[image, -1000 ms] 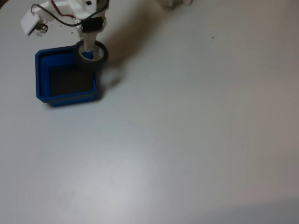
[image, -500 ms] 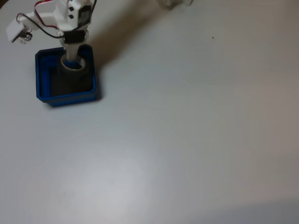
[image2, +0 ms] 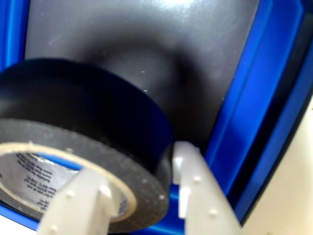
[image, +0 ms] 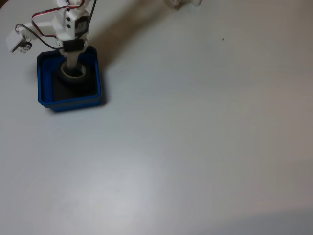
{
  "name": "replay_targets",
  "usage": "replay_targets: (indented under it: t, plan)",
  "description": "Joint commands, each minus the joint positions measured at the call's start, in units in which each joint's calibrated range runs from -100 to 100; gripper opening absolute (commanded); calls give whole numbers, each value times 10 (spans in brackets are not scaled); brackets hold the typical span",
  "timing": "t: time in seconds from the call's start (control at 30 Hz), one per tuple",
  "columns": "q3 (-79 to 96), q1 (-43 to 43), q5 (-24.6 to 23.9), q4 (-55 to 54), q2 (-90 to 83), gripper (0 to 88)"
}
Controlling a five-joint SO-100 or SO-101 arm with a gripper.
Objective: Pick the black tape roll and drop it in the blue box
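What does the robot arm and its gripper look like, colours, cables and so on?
In the fixed view the arm is white plastic with a black block near the wrist, red and black cables looping off it, and a small white module hanging at its left. In the wrist view the gripper has pale off-white fingers dotted with small bumps.

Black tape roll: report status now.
Claw shut on black tape roll, one finger through the core. Roll low inside blue box, over its dark floor. Nothing in the way.
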Motion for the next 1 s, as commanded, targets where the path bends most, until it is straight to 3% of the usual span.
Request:
replay_targets:
  t: [0.0,0.97]
  plan:
    - [-37,4,3,-24,-5,12]
    - [-35,-11,3,-77,51,12]
